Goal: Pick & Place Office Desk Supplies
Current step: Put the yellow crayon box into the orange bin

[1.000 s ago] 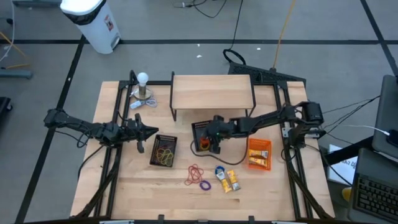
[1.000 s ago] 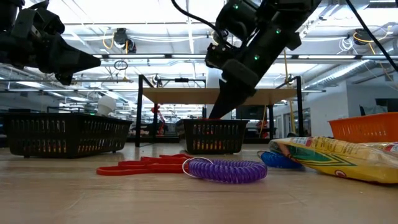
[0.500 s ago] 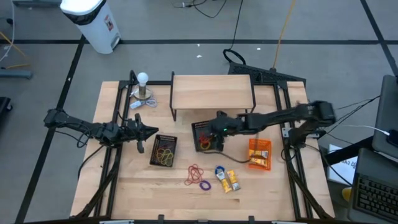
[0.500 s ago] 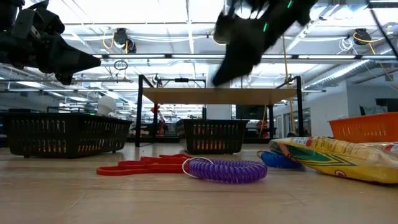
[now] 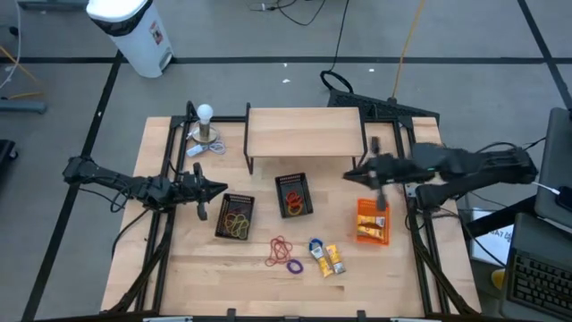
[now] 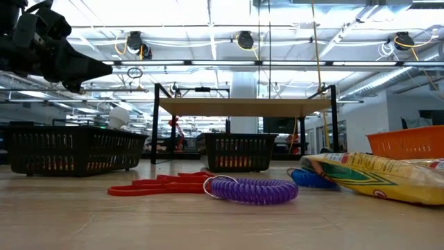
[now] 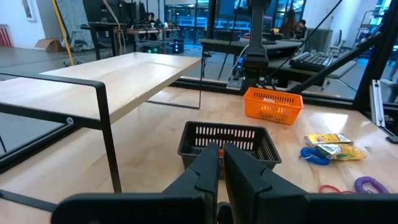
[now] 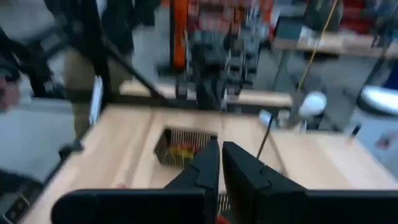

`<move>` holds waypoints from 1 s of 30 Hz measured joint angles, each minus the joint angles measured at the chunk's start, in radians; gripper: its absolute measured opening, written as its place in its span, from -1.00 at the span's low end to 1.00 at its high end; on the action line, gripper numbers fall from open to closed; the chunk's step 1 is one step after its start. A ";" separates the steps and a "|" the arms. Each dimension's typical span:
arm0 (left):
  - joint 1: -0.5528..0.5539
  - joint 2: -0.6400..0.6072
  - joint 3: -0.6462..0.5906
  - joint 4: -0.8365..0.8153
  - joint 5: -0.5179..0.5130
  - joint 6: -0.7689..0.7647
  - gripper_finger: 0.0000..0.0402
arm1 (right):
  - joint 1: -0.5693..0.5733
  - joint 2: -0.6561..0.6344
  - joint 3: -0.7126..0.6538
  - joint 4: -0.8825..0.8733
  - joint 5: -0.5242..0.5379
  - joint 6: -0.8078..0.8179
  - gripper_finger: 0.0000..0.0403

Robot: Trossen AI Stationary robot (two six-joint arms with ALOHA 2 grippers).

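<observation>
Red rubber bands (image 5: 281, 249), a purple coil (image 5: 295, 266), a blue item (image 5: 315, 246) and yellow packets (image 5: 332, 261) lie loose on the table's near middle. A black basket (image 5: 237, 216) holds yellow and red bands. A second black basket (image 5: 294, 196) holds an orange-red item. My left gripper (image 5: 217, 188) is shut and level, just left of the first basket, holding nothing. My right gripper (image 5: 351, 176) is shut and raised, level, between the second black basket and the table's right edge. Nothing shows between its fingers (image 8: 208, 163).
An orange basket (image 5: 373, 221) with packets stands at the right. A wooden shelf on black legs (image 5: 304, 132) spans the far middle, and a white ball on a metal stand (image 5: 206, 125) is at the far left. Bare wood lies along the near edge.
My right gripper has risen out of the middle black basket and pulled back toward the table's right edge, leaving the low view. It has tipped from slanting down to level. The orange-red item stays in that basket.
</observation>
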 joint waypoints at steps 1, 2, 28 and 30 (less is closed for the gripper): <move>0.000 0.000 0.000 0.000 0.000 0.001 -0.87 | 0.003 -0.049 -0.031 0.018 0.001 -0.001 -0.96; 0.000 0.000 0.000 0.000 -0.004 0.001 -0.87 | 0.005 -0.095 -0.069 0.042 0.002 -0.002 -0.98; 0.000 0.000 0.000 0.003 -0.028 0.015 -0.87 | 0.011 -0.607 -0.821 0.533 -0.053 0.023 -1.00; 0.000 0.000 0.000 0.003 -0.028 0.027 -0.87 | 0.009 -0.616 -0.840 0.533 -0.051 0.027 -1.00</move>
